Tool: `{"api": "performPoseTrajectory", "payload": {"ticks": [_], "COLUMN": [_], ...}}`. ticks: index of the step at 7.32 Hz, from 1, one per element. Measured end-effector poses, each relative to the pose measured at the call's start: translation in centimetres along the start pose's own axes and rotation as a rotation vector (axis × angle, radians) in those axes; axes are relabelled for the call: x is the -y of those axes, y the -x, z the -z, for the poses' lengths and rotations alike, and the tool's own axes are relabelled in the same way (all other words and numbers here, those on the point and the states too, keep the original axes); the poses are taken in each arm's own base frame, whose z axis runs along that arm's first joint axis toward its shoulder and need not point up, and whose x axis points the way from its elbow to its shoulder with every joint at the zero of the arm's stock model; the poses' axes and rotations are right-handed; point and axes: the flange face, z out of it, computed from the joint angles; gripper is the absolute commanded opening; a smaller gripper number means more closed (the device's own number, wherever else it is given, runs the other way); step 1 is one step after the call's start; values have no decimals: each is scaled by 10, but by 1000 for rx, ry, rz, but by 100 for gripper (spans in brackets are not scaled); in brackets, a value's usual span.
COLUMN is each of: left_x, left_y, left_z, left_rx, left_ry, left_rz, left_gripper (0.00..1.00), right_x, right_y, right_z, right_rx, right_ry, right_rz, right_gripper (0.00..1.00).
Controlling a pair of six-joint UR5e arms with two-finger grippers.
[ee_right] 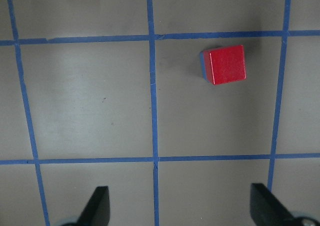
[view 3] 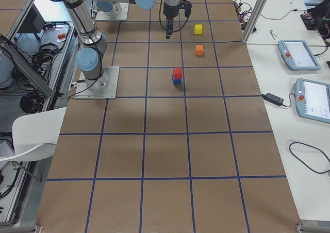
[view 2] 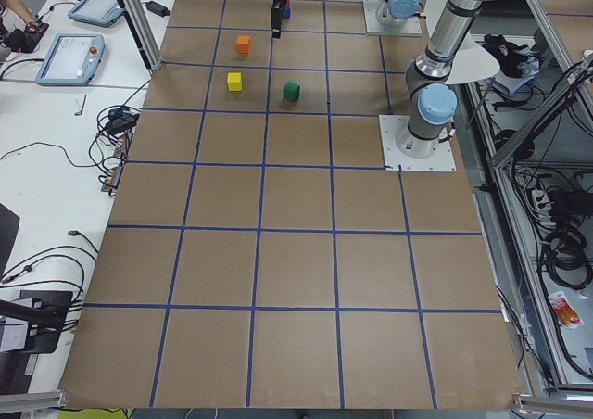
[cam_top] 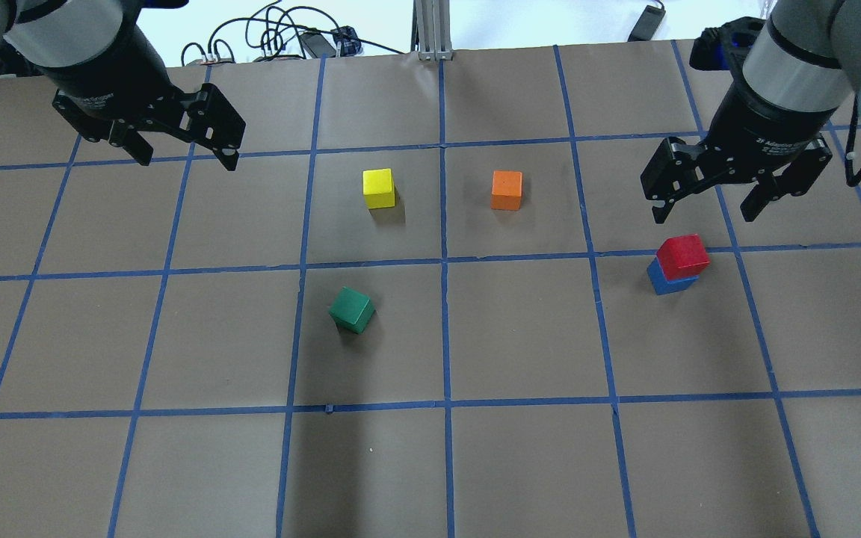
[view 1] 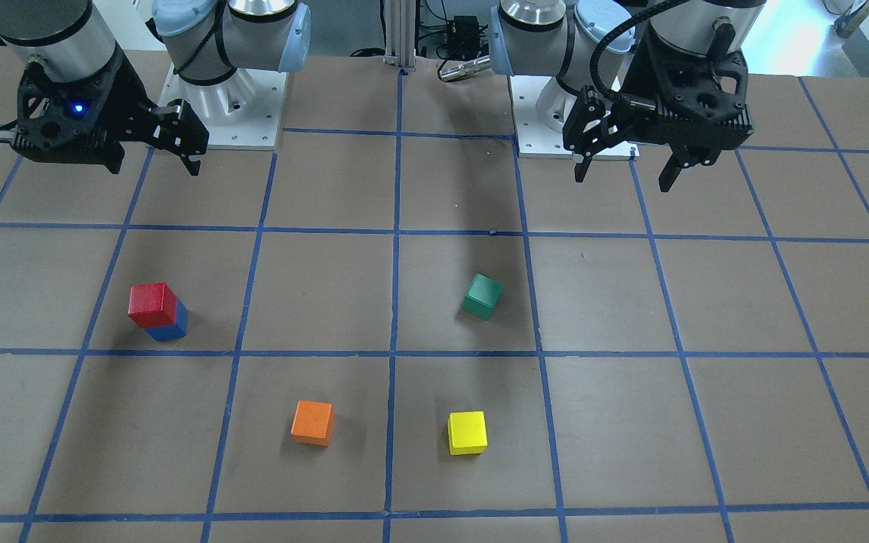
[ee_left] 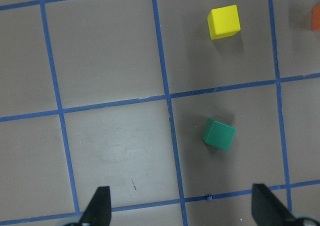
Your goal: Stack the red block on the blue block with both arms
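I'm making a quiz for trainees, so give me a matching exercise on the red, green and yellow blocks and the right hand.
1 red block
2 green block
3 yellow block
4 right hand

a open, empty
b on the blue block
c askew to the tape lines
d beside the orange block

Pairs: 1-b, 2-c, 3-d, 4-a

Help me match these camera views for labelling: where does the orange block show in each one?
Front-facing: orange block, lower left of centre.
Overhead: orange block, upper middle.
Exterior left: orange block, top, left of centre.
Exterior right: orange block, upper right of centre.
Left wrist: orange block, clipped at top right edge.
Right wrist: not in it.
Shared landmark: the yellow block in the neighbouring grid square.
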Motion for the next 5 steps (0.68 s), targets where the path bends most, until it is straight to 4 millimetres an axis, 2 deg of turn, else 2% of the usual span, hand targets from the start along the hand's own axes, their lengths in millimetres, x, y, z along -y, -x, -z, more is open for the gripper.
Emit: {"api": "performPoseTrajectory", "payload": {"ticks": [3, 5], "left_x": [0, 0], "left_y": [0, 0], "left_z": [0, 0], "left_rx": [0, 0], "left_ry": [0, 0], "left_rz": [0, 0], "left_gripper": [100, 100], "right_x": [-5, -6], "right_y": [22, 26], "right_z": [0, -2], "right_rx": [-1, -3], "right_ry": [-2, 0], "right_rz": [4, -4], "right_gripper": [100, 100]}}
